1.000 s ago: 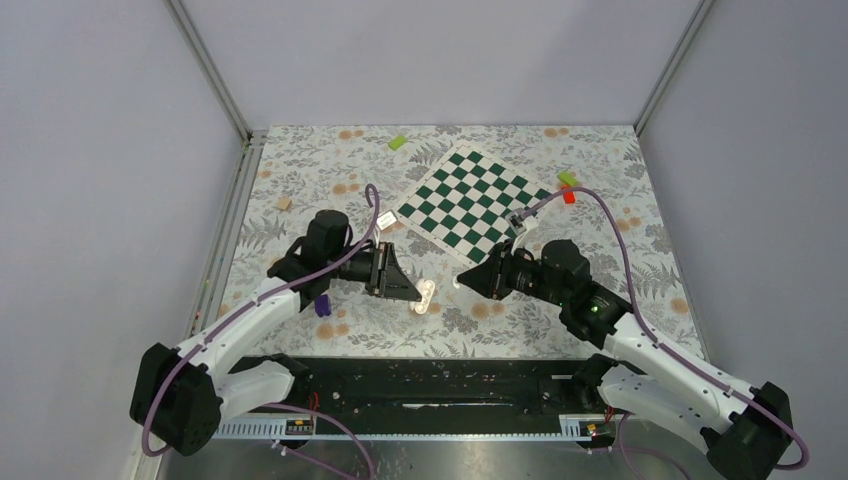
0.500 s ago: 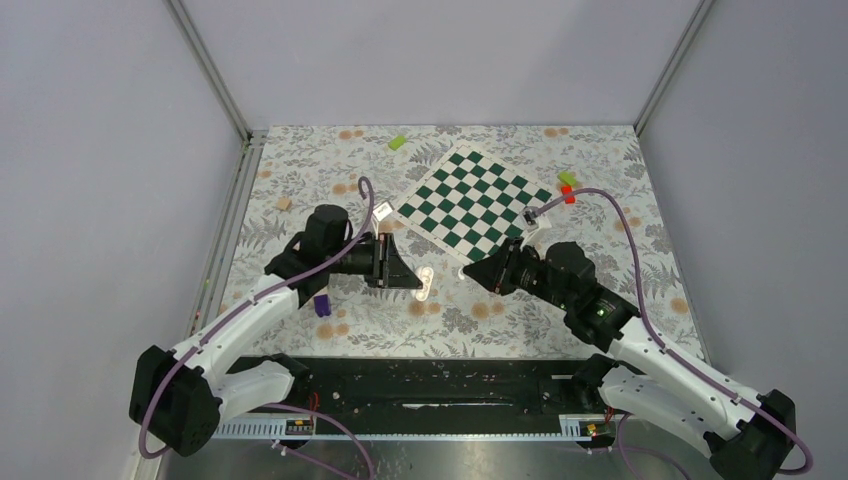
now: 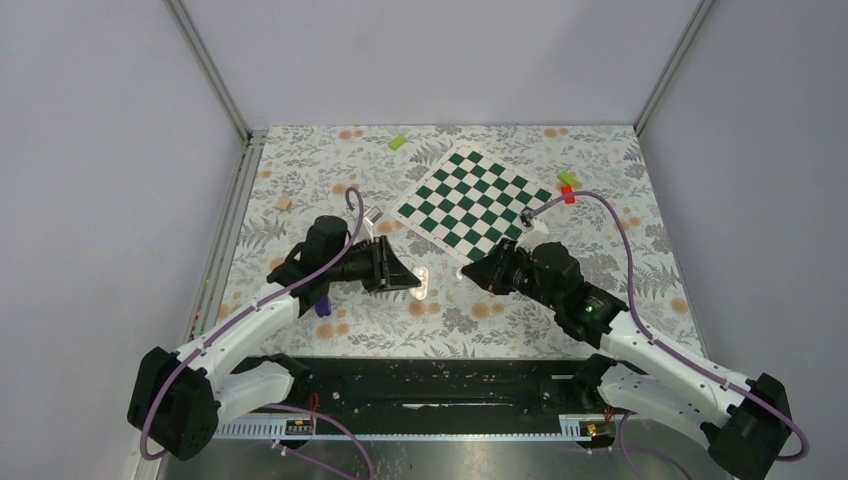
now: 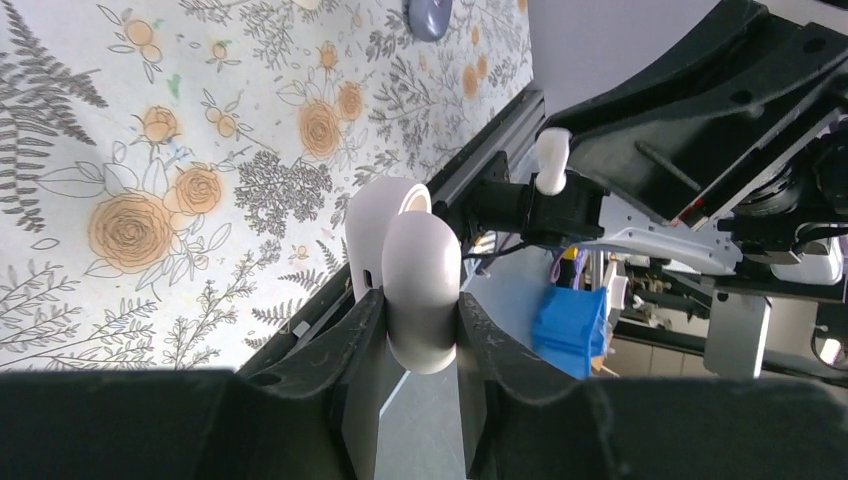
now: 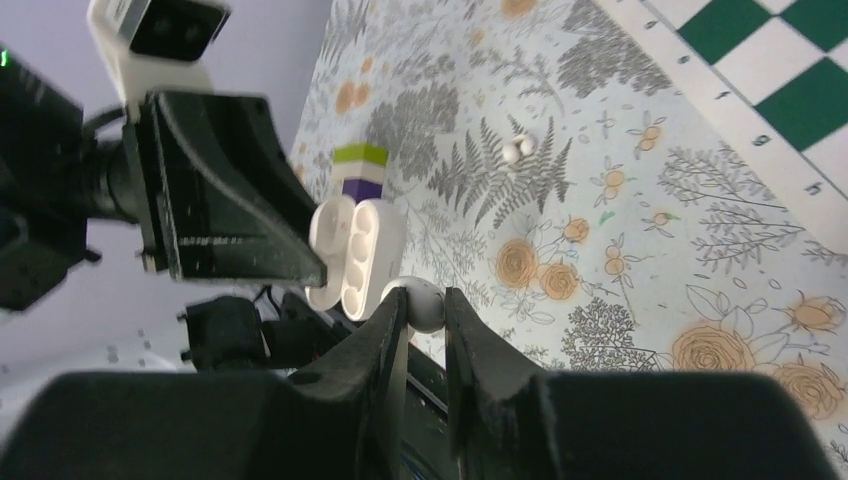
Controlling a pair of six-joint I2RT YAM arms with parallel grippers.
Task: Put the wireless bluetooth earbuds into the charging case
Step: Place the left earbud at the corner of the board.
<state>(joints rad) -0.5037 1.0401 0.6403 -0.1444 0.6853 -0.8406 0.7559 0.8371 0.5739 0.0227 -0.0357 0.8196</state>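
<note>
1. The small smooth white oval plastic charging case [image 4: 422,270] was pinched between the fingers of the left end effector [image 4: 420,318], held off the floral-patterned surface [image 3: 330,170] with its lid swung open
2. The right end effector [image 5: 424,318] was closed on one tiny glossy white plastic earbud [image 5: 420,298], held just beside the open case and not touching it
3. Compared with a second earlier, both arms had carried their loads a little farther from their bases, toward the green-and-white chessboard mat [image 3: 470,200]. From above, the case had turned only slightly and still showed its broad face
4. The case's sockets appeared to face the earbud, so the insertion looked lined up but not begun
5. The gap between the two end effectors looked much as before
6. The other white earbud [image 5: 517,150] lay loose on the surface, well apart from the case and beyond a green-white-purple stacked block [image 5: 360,170], so both insertions were still to be done
</note>
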